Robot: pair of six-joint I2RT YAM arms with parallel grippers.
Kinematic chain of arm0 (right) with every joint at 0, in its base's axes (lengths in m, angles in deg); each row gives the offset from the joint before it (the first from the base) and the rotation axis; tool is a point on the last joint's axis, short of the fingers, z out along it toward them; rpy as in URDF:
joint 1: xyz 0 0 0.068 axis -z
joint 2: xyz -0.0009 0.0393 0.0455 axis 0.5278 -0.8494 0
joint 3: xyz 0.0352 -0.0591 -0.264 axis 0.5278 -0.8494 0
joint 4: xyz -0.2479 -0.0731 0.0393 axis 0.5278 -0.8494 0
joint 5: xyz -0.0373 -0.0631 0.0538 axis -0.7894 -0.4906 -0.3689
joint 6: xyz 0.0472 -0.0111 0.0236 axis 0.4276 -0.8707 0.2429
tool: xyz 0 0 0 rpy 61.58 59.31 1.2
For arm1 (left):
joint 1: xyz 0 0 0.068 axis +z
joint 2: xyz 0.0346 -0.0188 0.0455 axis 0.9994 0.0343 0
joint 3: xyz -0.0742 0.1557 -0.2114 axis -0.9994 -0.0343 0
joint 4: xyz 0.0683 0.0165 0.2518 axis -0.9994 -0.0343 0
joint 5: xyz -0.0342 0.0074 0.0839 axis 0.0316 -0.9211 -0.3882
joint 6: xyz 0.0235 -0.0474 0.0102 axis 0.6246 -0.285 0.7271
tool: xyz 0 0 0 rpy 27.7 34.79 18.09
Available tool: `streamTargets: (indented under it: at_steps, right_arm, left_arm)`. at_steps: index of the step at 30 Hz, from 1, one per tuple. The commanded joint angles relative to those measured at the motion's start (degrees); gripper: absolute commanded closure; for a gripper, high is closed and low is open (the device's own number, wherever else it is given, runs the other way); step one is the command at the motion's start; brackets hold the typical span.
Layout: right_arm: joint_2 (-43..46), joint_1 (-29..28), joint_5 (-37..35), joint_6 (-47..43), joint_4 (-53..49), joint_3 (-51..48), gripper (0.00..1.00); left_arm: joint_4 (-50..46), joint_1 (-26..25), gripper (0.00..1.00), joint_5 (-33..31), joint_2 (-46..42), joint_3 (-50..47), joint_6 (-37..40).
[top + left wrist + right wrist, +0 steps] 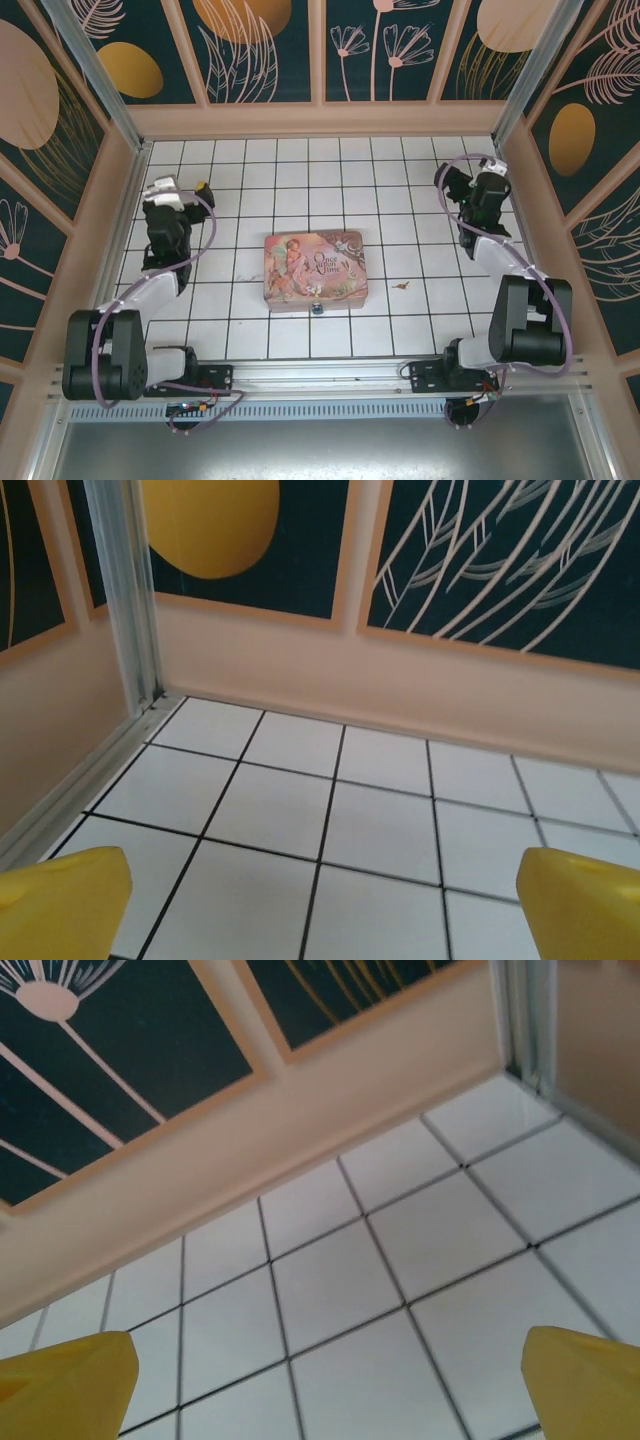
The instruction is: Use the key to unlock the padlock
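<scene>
From the overhead camera I see the padlock (316,308) hanging from the latch at the near edge of the pink illustrated tin box (315,268), about halfway along that edge. The key (402,286) lies flat on the tiles to the right of the box. It is apart from both the box and the padlock, on the right arm's side of the table.

The left arm (165,245) stretches along the left wall, and the left jaws point toward the far left corner, well apart from the box. In its wrist camera the yellow fingertips (60,900) sit at the two lower corners with bare tile showing between them. The left jaws stand wide open, gripping nothing.

The right arm (490,215) stretches along the right wall, and the right jaws sit near the far right corner, well apart from the key. Its wrist camera shows the yellow fingertips (65,1385) spread the same way over bare tile, so the right jaws are wide open too. Beyond both pairs, the tiles meet a peach skirting under the dark floral wall panels (265,45).
</scene>
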Motion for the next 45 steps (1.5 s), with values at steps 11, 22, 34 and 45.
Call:
streamTargets:
  at_steps: [11,22,34,45]
  right_arm:
    - [13.2,-23.0,8.5,8.7,-23.2,-9.2,0.12]
    - [12.5,-38.8,1.5,18.1,-22.4,-12.3,0.18]
    - [10.4,-41.8,1.1,22.1,-18.1,-15.5,0.35]
    - [2.3,-41.3,2.6,23.9,-11.6,-11.4,0.82]
  left_arm:
    - [-34.1,-2.6,0.11,24.6,-13.5,0.7,-27.3]
    - [-38.0,-16.1,0.16,21.2,-14.4,-3.2,-27.7]
    - [-29.8,-26.0,0.30,19.7,-10.5,-9.2,-32.3]
    - [-19.1,-26.9,0.35,21.5,0.2,-6.8,-34.7]
